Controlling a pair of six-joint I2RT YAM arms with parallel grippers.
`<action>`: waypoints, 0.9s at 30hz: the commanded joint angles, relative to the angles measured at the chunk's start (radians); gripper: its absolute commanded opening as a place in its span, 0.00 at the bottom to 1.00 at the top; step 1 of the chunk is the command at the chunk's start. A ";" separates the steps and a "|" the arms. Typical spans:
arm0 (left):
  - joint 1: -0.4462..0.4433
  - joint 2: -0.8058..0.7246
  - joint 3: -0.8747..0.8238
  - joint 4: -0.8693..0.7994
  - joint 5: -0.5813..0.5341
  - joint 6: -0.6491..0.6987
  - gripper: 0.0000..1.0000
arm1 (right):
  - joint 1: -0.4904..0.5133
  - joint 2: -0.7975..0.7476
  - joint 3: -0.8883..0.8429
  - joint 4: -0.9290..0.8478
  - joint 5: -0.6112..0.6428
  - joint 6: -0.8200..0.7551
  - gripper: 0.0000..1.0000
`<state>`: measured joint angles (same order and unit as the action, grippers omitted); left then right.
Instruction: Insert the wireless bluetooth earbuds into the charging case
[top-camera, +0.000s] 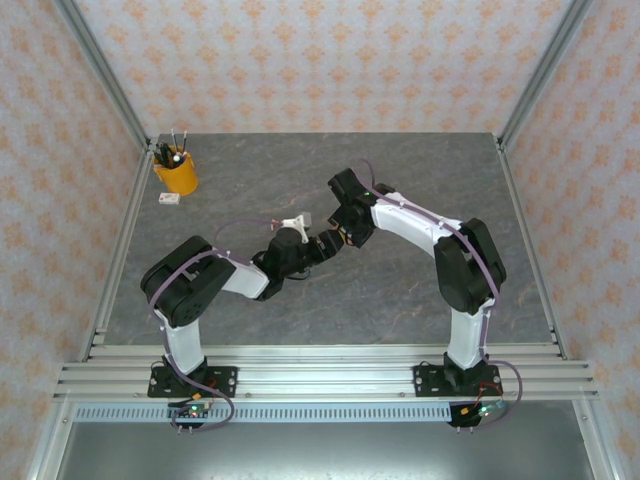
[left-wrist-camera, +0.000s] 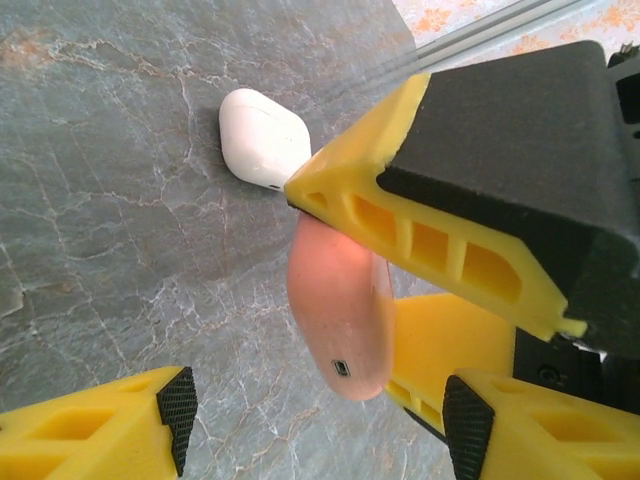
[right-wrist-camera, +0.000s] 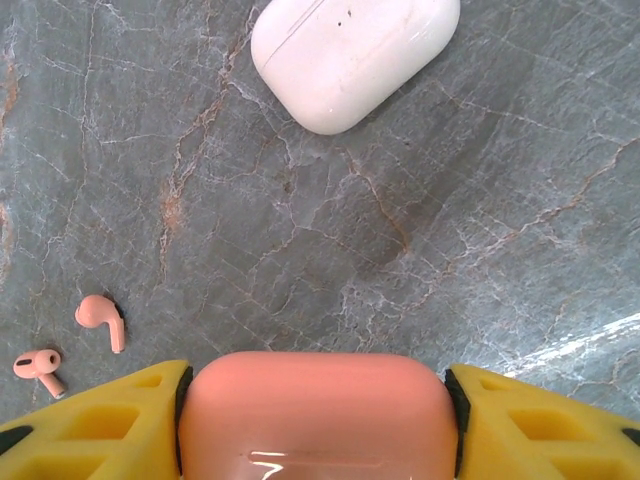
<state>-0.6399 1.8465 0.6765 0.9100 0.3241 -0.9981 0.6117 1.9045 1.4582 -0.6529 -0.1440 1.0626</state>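
The coral-pink charging case (right-wrist-camera: 315, 415) sits closed between the yellow fingers of my right gripper (right-wrist-camera: 318, 400), which is shut on its two ends. In the left wrist view the same pink case (left-wrist-camera: 340, 300) hangs above the table in the right gripper's fingers (left-wrist-camera: 385, 215). My left gripper (left-wrist-camera: 323, 418) is open just short of it, and its black pads touch nothing. Two coral-pink earbuds (right-wrist-camera: 100, 320) (right-wrist-camera: 38, 368) lie loose on the table to the left of the held case. A closed white case (right-wrist-camera: 355, 55) (left-wrist-camera: 262, 138) lies on the table beyond it. Both grippers meet mid-table (top-camera: 335, 240).
A yellow cup of pens (top-camera: 176, 172) and a small white item (top-camera: 169, 198) stand at the far left corner. Aluminium rails border the grey stone-patterned table (top-camera: 420, 180).
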 joint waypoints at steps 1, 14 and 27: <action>-0.005 0.015 0.037 0.047 -0.041 -0.005 0.67 | 0.000 -0.007 0.030 -0.002 -0.012 0.011 0.58; -0.006 0.048 0.087 0.052 -0.075 -0.027 0.54 | 0.000 -0.018 0.010 0.020 -0.046 0.034 0.58; -0.005 0.051 0.098 0.049 -0.080 -0.025 0.26 | -0.003 -0.028 0.000 0.026 -0.048 0.034 0.58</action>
<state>-0.6415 1.8915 0.7441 0.9142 0.2718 -1.0328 0.6086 1.9041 1.4590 -0.6186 -0.1883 1.0901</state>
